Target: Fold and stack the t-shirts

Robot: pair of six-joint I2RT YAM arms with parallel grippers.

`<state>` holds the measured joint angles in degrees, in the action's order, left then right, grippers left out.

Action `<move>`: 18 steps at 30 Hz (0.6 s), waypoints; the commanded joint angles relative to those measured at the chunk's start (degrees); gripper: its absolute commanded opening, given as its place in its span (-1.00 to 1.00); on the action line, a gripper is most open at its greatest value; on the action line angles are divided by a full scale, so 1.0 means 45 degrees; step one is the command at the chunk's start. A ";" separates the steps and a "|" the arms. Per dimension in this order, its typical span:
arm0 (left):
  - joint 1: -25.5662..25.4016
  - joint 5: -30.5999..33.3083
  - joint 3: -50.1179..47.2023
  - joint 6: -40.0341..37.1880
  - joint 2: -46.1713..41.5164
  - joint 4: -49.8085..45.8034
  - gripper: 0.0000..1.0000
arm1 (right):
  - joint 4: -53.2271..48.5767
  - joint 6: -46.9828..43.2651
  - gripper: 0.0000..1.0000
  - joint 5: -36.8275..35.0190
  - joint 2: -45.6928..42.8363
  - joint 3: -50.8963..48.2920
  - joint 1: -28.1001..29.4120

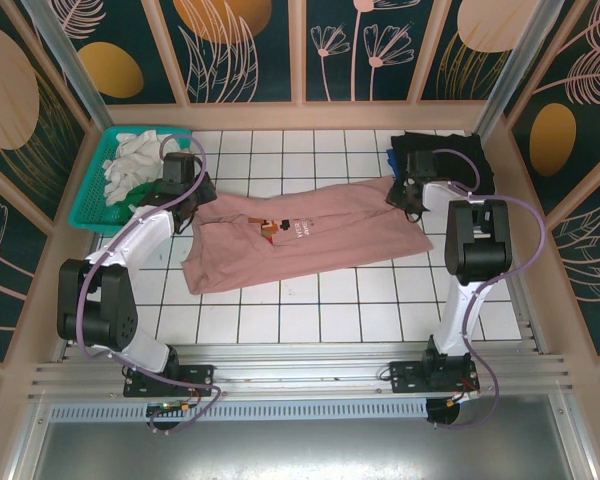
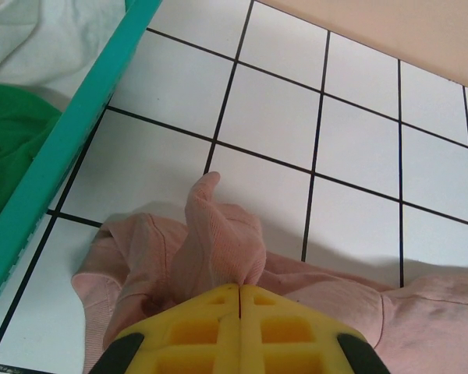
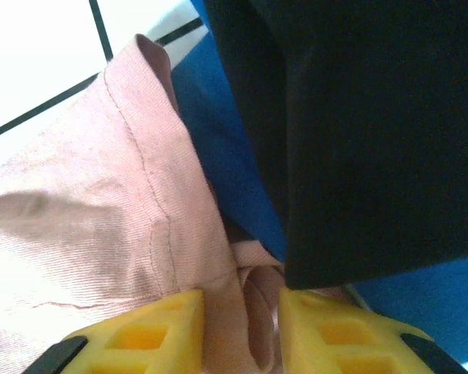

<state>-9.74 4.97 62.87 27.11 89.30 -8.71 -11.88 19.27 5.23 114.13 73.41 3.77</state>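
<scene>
The dusty-pink t-shirt (image 1: 300, 238) lies stretched across the middle of the tiled table, its small brown-orange print (image 1: 272, 229) facing up. My left gripper (image 1: 185, 197) is at the shirt's far left corner. In the left wrist view my left gripper (image 2: 239, 287) is shut on a raised fold of pink cloth (image 2: 218, 234). My right gripper (image 1: 406, 192) is at the shirt's far right corner. In the right wrist view my right gripper (image 3: 242, 312) is part open at a bunched pink fold (image 3: 140, 210), with the jaws a little apart around it. The black t-shirt (image 3: 374, 117) and the blue t-shirt (image 3: 218, 125) lie just beyond.
The teal lattice basket (image 1: 92, 190) at the far left holds the white t-shirt (image 1: 130, 160) and, in the left wrist view, the green t-shirt (image 2: 8, 140) behind the basket's rim (image 2: 78, 125). The black t-shirt (image 1: 440, 155) lies at the back right. Patterned walls enclose the table.
</scene>
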 commanded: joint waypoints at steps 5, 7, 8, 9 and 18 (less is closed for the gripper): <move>0.0014 -0.0224 0.0559 -0.0507 0.0142 0.0432 -1.00 | 0.0543 0.1577 -0.39 -0.0811 -0.2374 -0.3695 0.0781; 0.0000 -0.0395 0.0785 -0.0900 0.0299 0.0515 -1.00 | 0.0949 0.2162 -0.40 -0.0841 -0.3412 -0.5127 0.1006; 0.0014 -0.0510 0.0856 -0.1147 0.0363 0.0609 -1.00 | 0.1130 0.2387 -0.40 -0.0794 -0.3854 -0.5707 0.1097; 0.0005 -0.0640 0.0965 -0.1441 0.0454 0.0677 -1.00 | 0.1229 0.2516 -0.40 -0.0787 -0.4289 -0.6284 0.1225; 0.0005 -0.2411 0.1581 -0.3134 0.1268 0.0719 -1.00 | -0.0515 0.3586 -0.42 -0.1882 -0.7732 -0.8652 0.2152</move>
<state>-9.74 -1.37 67.96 16.62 93.27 -7.03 -9.21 32.42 -0.60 83.02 36.21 12.88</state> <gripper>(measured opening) 0.046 0.293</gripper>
